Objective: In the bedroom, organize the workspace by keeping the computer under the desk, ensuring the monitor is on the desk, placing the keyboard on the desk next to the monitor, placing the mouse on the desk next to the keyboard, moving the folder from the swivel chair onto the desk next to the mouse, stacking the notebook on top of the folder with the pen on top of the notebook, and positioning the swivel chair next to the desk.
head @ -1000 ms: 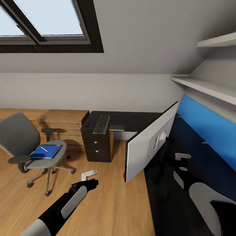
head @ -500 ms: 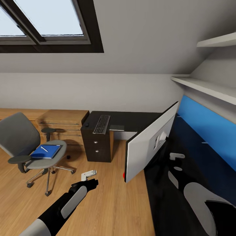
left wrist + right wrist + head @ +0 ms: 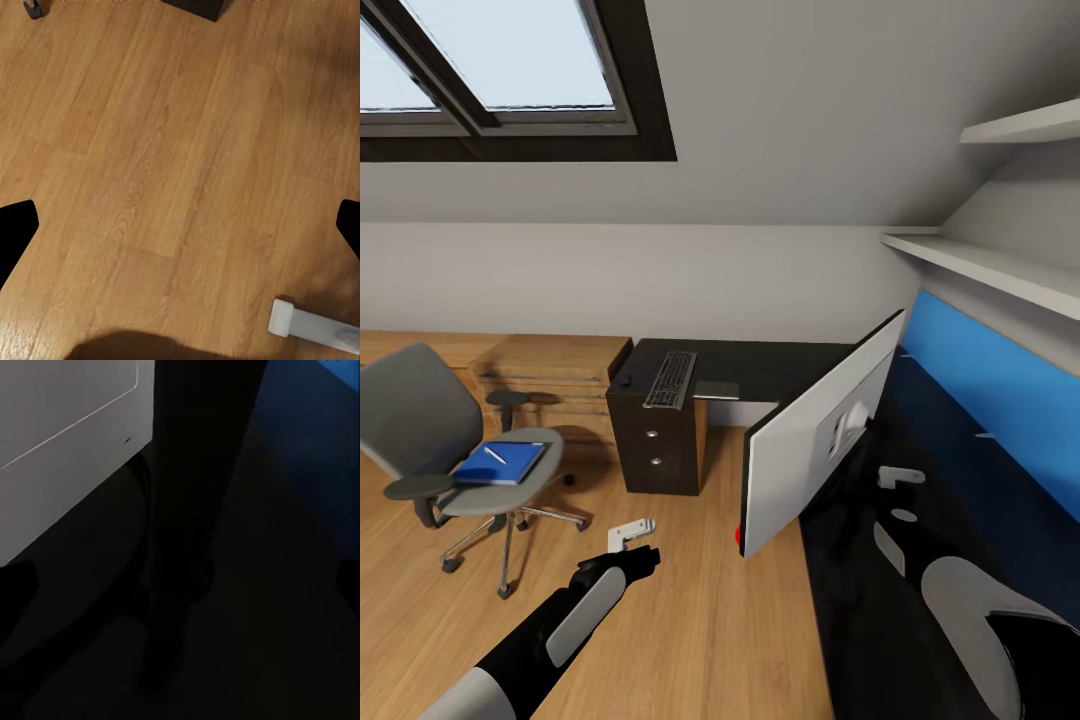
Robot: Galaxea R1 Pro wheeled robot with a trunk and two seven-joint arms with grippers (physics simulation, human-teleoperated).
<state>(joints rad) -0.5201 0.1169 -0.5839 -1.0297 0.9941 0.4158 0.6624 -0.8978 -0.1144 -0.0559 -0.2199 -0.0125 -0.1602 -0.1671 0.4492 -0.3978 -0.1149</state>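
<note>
Head view: the right arm [image 3: 970, 600], over the dark desk [image 3: 880, 600] behind the monitor [image 3: 815, 450], slid a little toward the screen between a second and half a second ago and has held since; nothing else has moved. That reads as a pause near the monitor, perhaps before steadying or shifting it. Its claw's state cannot be told here. The keyboard [image 3: 670, 378] lies on the far desk wing, with a small dark thing, probably the mouse [image 3: 625, 381], just beside it. The folder [image 3: 500, 463] rests on the chair [image 3: 455, 450] with the pen [image 3: 495, 455] on top; stacking is not yet begun. The left arm [image 3: 575, 610] hangs over the floor [image 3: 690, 640].

Left wrist view: the left claw [image 3: 180, 225] is spread wide, empty, over bare boards, a detail the head view hides.

Right wrist view: the monitor's white back [image 3: 67, 442] and its dark stand [image 3: 180, 532] loom close; the right claw's state stays unclear in the gloom.
</note>
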